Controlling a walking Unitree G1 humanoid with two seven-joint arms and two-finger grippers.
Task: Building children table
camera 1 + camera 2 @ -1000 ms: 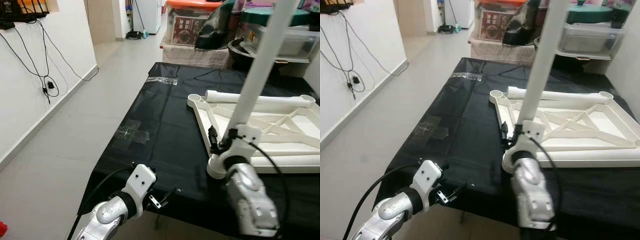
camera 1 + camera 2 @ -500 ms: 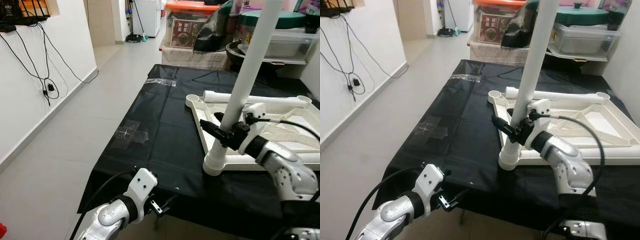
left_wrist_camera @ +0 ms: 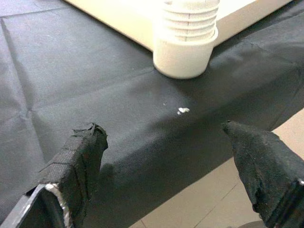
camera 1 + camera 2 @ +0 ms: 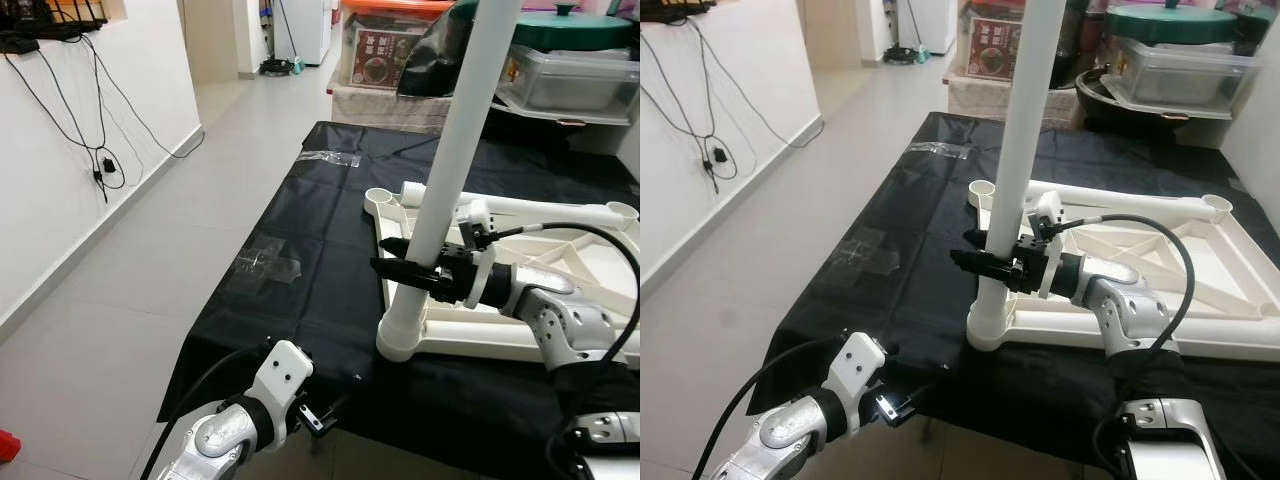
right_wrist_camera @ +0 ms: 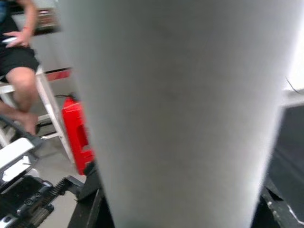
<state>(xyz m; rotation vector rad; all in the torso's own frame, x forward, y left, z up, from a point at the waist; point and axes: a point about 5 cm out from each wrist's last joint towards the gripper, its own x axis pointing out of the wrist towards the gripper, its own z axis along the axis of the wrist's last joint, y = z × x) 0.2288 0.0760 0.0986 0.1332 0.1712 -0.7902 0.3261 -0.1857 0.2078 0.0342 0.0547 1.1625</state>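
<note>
A white children's table top [image 4: 470, 338] lies upside down on a black cloth [image 4: 320, 250]. One white leg [image 4: 450, 150] stands upright in its near left corner socket [image 4: 400, 340]. My right gripper [image 4: 405, 272] reaches in from the right and is shut on that leg low down; in the right wrist view the leg [image 5: 175, 109] sits close between the fingers. A second white leg [image 4: 520, 208] lies along the far side of the top. My left gripper [image 3: 162, 129] hangs open at the cloth's front edge, short of the socket [image 3: 185, 52].
Storage boxes and pots [image 4: 390, 45] crowd the far end of the table. A wall with hanging cables [image 4: 100, 160] borders open floor on the left. Clear tape patches [image 4: 265, 265] lie on the cloth. A seated person [image 5: 19, 57] and a red object [image 5: 76, 133] are behind.
My right arm has swung from in front of the leg round to its right side, with the gripper staying at the leg. The camera shifted slightly. The left gripper stays low.
</note>
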